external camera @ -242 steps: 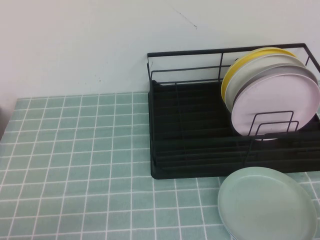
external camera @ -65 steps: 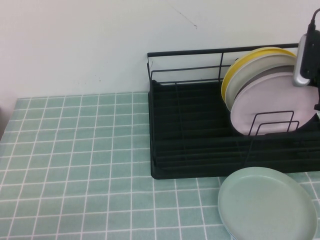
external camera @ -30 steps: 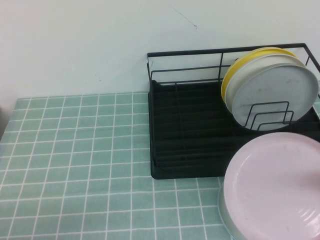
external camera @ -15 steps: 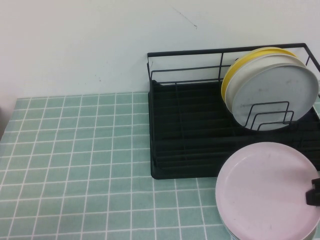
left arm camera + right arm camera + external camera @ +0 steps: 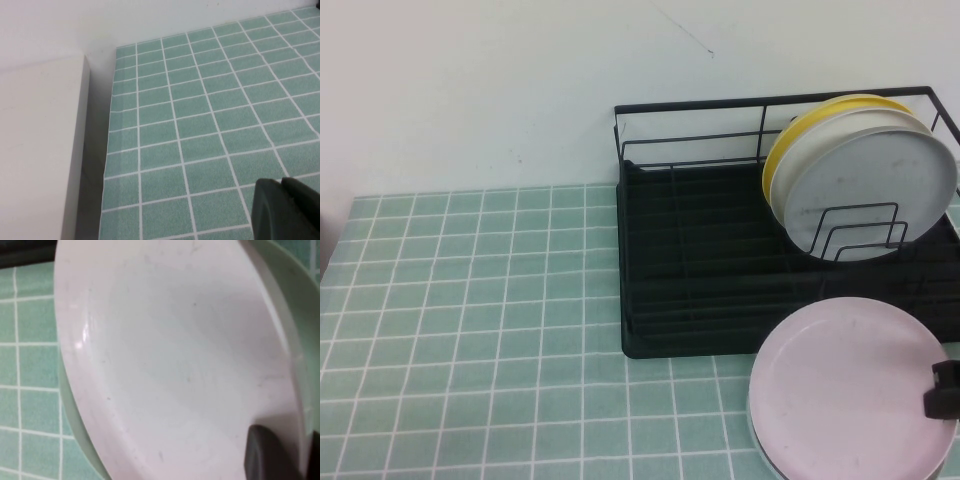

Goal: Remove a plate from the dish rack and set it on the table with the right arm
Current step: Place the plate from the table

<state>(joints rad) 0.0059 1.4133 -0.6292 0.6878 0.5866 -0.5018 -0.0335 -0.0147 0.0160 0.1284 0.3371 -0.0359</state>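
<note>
The pale pink plate (image 5: 845, 390) is tilted over the pale green plate (image 5: 761, 455) on the tiled table (image 5: 470, 300), in front of the black dish rack (image 5: 700, 260). My right gripper (image 5: 942, 390) is at the plate's right rim, starting to open. In the right wrist view the pink plate (image 5: 175, 365) fills the frame, and its rim sits between my right gripper's (image 5: 300, 460) dark fingers (image 5: 267, 457). My left gripper (image 5: 281, 186) hovers shut and empty over the table (image 5: 200, 100) near its left edge; it is out of the high view.
A white-grey plate (image 5: 870, 180) and a yellow plate (image 5: 790, 135) behind it stand upright in the rack's right end. The green plate's rim (image 5: 292, 315) shows under the pink one. A pale block (image 5: 35, 150) borders the table's left edge.
The pink plate left the rack in my right gripper, swung down in front of it, and is still being lowered onto the green plate. The left arm has not moved.
</note>
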